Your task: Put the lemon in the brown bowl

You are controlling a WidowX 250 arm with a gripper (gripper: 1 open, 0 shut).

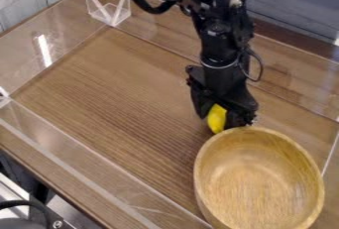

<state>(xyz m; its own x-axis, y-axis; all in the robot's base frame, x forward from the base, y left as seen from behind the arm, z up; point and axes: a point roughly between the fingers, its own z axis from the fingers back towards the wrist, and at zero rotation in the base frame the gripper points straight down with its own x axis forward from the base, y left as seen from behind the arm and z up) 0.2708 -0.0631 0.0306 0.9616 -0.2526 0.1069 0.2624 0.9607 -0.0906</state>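
A: Looking down at the table now, and the black arm drops straight from the top of the view, gripper pointing down at the wood.

B: And the lemon?

A: Right there between the fingers. Bright yellow, low against the table, showing in the gap of the jaws. One finger on either side of it.

B: Clamped, or just framed?

A: The jaws stand wide, that much is plain. Whether the pads actually press on the lemon, I cannot tell from this angle. It sits between them, and the yellow pokes out below the black housing.

B: Where's the bowl?

A: Lower right, big light-brown wooden thing, thick rim, grain showing in a shallow hollow. Nothing lies in it. Its upper-left rim comes up just beside the lemon and the gripper, very close. I cannot say whether it touches them.

B: So the lemon is outside the bowl.

A: Outside, yes, on the table side of the rim, up and left of the hollow.

B: Anything else out there?

A: Clear plastic walls fence the table, catching glare along the left edge. A small clear stand sits at the far left corner, well apart from the arm.
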